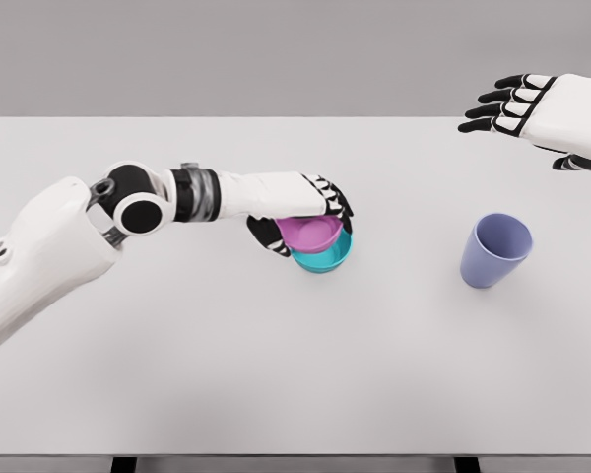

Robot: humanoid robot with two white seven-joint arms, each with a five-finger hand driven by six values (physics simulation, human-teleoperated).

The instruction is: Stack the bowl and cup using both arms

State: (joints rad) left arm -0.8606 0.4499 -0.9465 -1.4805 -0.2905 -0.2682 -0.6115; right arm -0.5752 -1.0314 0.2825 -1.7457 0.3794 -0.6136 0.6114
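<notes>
A pink bowl (pixel 313 234) sits tilted inside a teal bowl (pixel 327 256) near the middle of the white table (pixel 276 374). My left hand (pixel 305 219) is wrapped around the pink bowl's rim, fingers over its far edge and thumb at its near left side. A lavender cup (pixel 495 250) stands upright to the right, apart from both hands. My right hand (pixel 517 106) hovers at the upper right above the table's far edge, fingers spread and holding nothing.
The table's far edge runs along the top, under the right hand. Bare tabletop lies in front of the bowls and between the bowls and the cup.
</notes>
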